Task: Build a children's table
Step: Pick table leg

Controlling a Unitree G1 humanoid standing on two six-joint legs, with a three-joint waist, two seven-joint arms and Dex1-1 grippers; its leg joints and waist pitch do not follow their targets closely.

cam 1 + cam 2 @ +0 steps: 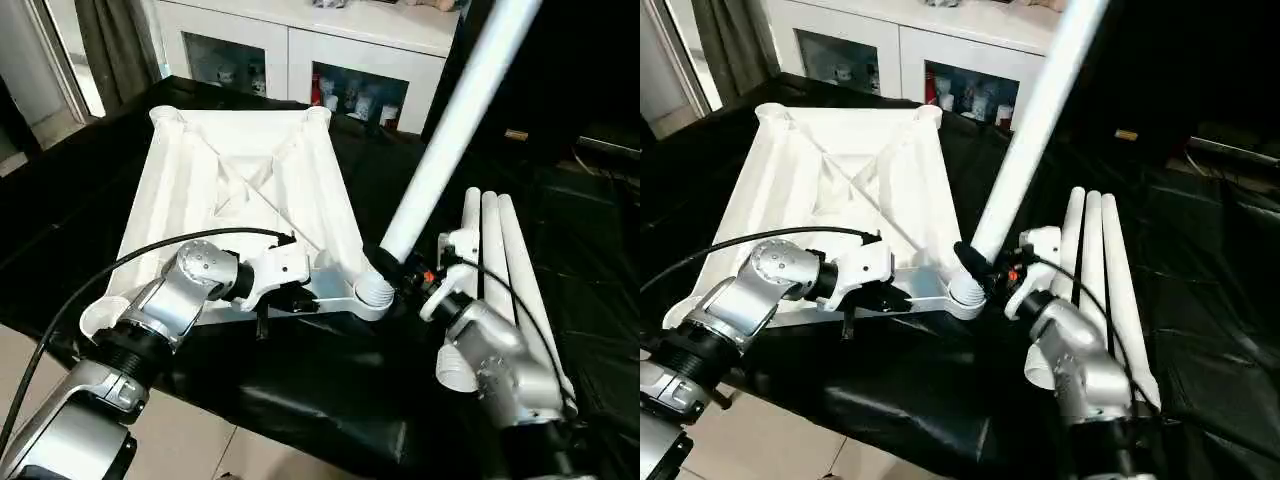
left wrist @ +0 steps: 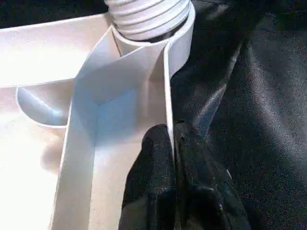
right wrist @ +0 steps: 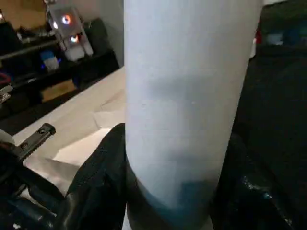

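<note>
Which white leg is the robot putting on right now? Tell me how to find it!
Find the big white tabletop lying upside down on the black cloth. At its near corner, beside the three legs lying flat together, one leg stands slanting up out of a round socket. It alone is raised, with the right pincer closed round it.

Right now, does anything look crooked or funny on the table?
Yes: the leg in the near corner socket leans off to one side instead of standing straight up from the upside-down table top. The right gripper holds it near its base. Three more legs lie alongside.
</note>
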